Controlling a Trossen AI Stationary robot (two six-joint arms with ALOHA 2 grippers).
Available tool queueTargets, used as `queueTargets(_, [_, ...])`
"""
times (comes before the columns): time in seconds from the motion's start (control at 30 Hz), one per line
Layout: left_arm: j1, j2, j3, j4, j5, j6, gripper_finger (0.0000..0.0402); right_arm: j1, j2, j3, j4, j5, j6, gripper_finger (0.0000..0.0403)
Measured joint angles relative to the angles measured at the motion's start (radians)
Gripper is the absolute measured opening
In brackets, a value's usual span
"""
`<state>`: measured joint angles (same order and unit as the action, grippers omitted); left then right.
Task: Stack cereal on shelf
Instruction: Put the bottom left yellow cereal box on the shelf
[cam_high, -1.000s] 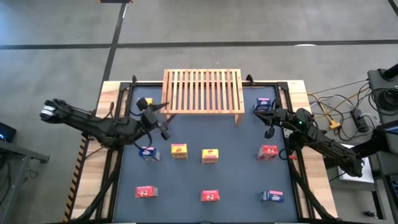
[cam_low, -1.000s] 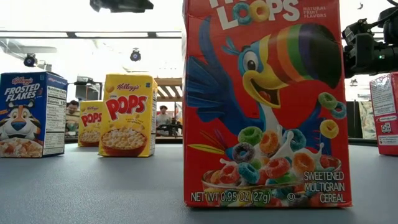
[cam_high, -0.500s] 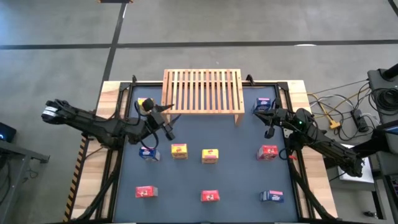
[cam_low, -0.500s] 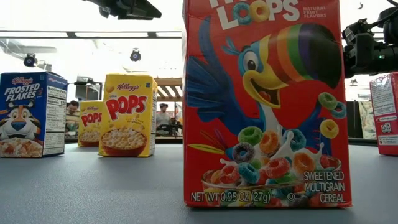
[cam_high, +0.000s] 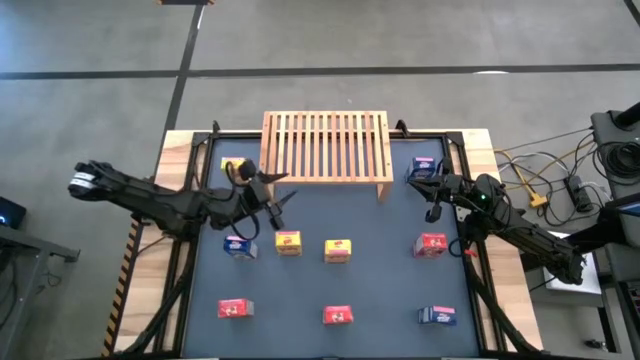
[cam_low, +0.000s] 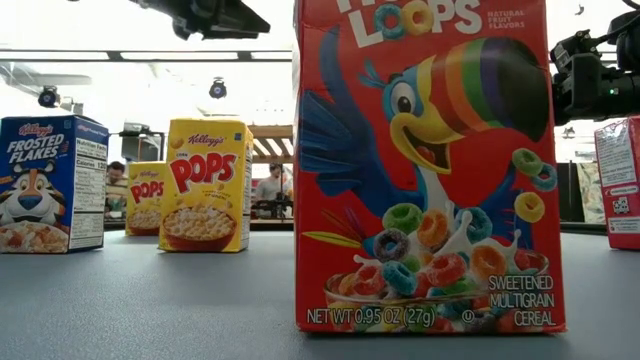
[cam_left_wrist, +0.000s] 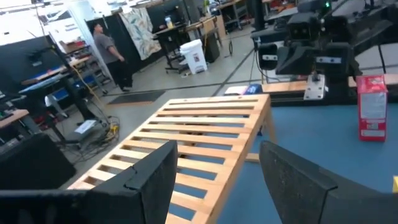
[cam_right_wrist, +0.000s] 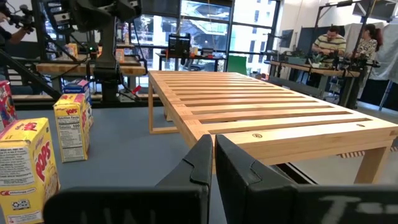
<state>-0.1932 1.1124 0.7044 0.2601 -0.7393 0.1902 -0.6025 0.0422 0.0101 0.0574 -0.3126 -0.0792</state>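
Observation:
The wooden slatted shelf (cam_high: 325, 148) stands on its legs at the table's far middle. Nine small cereal boxes stand upright on the dark tabletop. My left gripper (cam_high: 280, 200) hovers open off the shelf's near left corner, above a yellow box (cam_high: 288, 242) and a blue box (cam_high: 238, 246). In the left wrist view its fingers (cam_left_wrist: 155, 180) frame the shelf (cam_left_wrist: 186, 137) with nothing between them. Another yellow box (cam_high: 232, 165) shows partly behind the left arm. My right gripper (cam_high: 428, 185) is shut and empty, beside a blue box (cam_high: 423, 166) right of the shelf.
A yellow box (cam_high: 338, 250) and a red box (cam_high: 432, 244) stand in the middle row. Two red boxes (cam_high: 235, 308) (cam_high: 338, 316) and a blue box (cam_high: 438, 316) line the near edge. People stand at benches beyond the table (cam_right_wrist: 329, 43). Cables lie off the right edge.
My left gripper has moved toward the table's right edge and a little toward the near edge, passing the shelf's near left corner, and it has stayed open. No box has shifted.

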Motion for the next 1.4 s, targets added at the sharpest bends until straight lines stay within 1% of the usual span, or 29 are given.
queueTargets(0.4, [0.002,0.075,0.0,-0.017,0.153,0.004,0.0211,0.0,0.0,0.0,0.0,0.0,0.0,0.0009])
queueTargets(0.63, [0.002,0.081,0.0,-0.024,0.204,-0.017,0.0211,0.0,0.0,0.0,0.0,0.0,0.0,0.0009])
queueTargets(0.8, [0.0,0.076,0.0,-0.024,0.209,-0.028,0.0211,0.0,0.0,0.0,0.0,0.0,0.0,0.0009])
queueTargets(0.9, [0.0,0.075,0.0,-0.028,0.214,-0.061,0.0211,0.0,0.0,0.0,0.0,0.0,0.0,0.0009])
queueTargets(1.03, [-0.003,0.074,0.001,-0.066,0.283,-0.125,0.0211,0.0,0.0,0.0,0.0,0.0,0.0,0.0009])
queueTargets(1.13, [-0.008,0.072,0.001,-0.089,0.312,-0.153,0.0211,0.0,0.0,0.0,0.0,0.0,0.0,0.0009])
queueTargets(1.3, [-0.013,0.072,0.001,-0.105,0.313,-0.19,0.0211,0.0,0.0,0.0,0.0,0.0,0.0,0.0009])
queueTargets(1.4, [-0.016,0.072,0.002,-0.105,0.313,-0.245,0.0211,0.0,0.0,0.0,0.0,0.0,0.0,0.0009])
